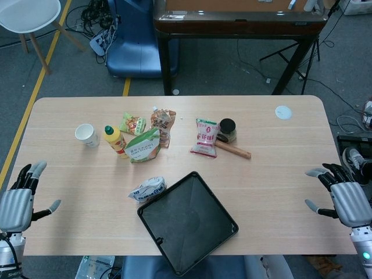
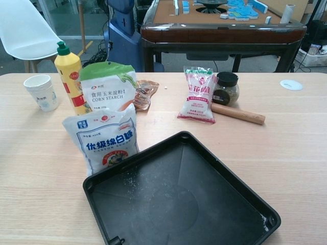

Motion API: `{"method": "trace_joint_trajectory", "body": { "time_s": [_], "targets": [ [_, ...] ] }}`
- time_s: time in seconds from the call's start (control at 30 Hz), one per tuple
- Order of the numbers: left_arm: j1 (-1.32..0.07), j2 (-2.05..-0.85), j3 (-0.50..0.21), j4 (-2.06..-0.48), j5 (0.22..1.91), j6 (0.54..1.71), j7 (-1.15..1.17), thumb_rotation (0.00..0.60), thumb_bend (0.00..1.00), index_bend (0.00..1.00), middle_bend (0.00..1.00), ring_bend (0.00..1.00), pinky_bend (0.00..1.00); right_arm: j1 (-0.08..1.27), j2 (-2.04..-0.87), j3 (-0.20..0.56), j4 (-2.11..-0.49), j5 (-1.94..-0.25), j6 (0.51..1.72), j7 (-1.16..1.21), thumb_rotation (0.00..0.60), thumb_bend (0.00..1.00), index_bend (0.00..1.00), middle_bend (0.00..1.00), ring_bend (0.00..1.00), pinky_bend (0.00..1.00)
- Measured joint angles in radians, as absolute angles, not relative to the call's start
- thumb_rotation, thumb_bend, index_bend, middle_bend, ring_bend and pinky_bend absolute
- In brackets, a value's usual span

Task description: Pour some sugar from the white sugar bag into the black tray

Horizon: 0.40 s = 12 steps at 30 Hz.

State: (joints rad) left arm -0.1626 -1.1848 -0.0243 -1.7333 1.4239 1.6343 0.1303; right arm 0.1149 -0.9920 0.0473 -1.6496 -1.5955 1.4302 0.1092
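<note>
Left hand (image 1: 15, 203) at lower left edge of head view, fingers spread, grasping nothing. Right hand (image 1: 343, 196) at lower right edge, likewise released. White sugar bag (image 2: 104, 139) upright at frame centre-left, touching black tray (image 2: 231, 186) rim. Sugar grains scattered on tray floor. Corn starch bag (image 2: 107, 88) just behind, yellow bottle (image 2: 68, 74) beside it.
</note>
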Motion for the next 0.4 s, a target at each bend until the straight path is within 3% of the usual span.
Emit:
{"method": "trace_joint_trajectory", "body": {
  "time_s": [0.4],
  "targets": [
    [-0.075,-1.228,0.012,-1.703,1.452,1.675,0.192,0.6,0.15,0.1,0.11,0.06,0.29,0.126,-1.01,0.038,-1.644,-1.619,1.435,0.086,0.6,0.21,0.29,0.29,0.15,0.12]
  ]
}}
